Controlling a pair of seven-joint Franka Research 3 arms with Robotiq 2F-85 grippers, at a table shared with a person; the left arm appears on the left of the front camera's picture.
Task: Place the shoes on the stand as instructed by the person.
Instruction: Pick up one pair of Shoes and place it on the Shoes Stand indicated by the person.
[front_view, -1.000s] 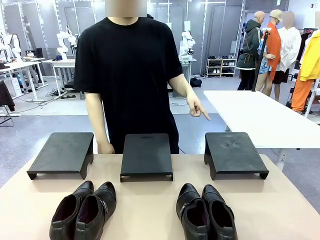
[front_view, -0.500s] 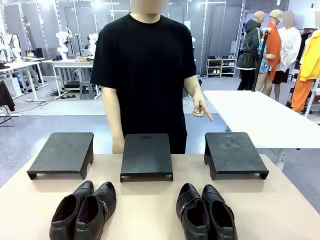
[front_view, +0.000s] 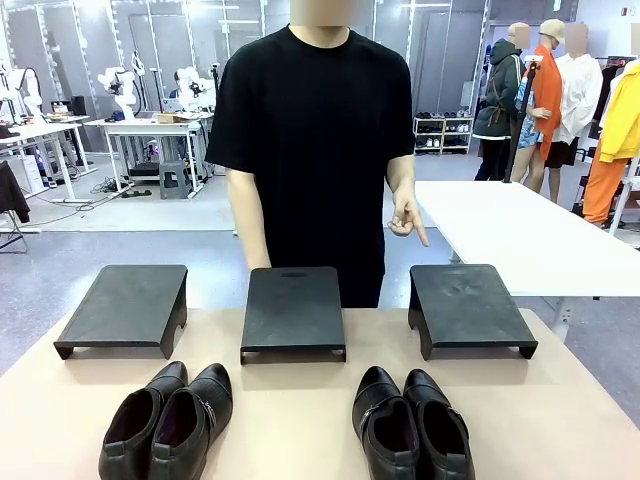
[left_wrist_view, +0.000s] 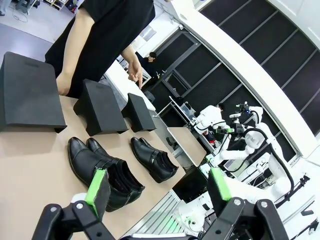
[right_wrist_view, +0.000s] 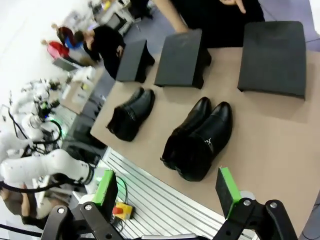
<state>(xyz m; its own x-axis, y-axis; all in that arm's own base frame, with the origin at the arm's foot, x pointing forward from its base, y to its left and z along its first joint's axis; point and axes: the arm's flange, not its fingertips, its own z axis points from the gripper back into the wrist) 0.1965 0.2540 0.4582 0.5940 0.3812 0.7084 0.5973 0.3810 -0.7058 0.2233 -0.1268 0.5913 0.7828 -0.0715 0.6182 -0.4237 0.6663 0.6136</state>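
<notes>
Person (front_view: 315, 150) has stepped toward the robot's right over the last second. The pointing hand (front_view: 405, 220) now hangs finger-down just behind the right stand (front_view: 468, 305), probably marking the target. Purple-lined pair (front_view: 170, 420) and black pair (front_view: 410, 425) sit on the desk (front_view: 290, 400), toes toward the stands, none placed yet. Left tool (left_wrist_view: 158, 185) and right tool (right_wrist_view: 167, 190) have fingers apart, hold nothing, and are raised over the near edge.

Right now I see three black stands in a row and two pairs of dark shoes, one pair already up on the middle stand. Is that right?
Not quite: no pair is on the middle stand. The left pair and the right pair both sit on the table, in front of the row. The rest of what you said holds. The front view shows it.
</notes>
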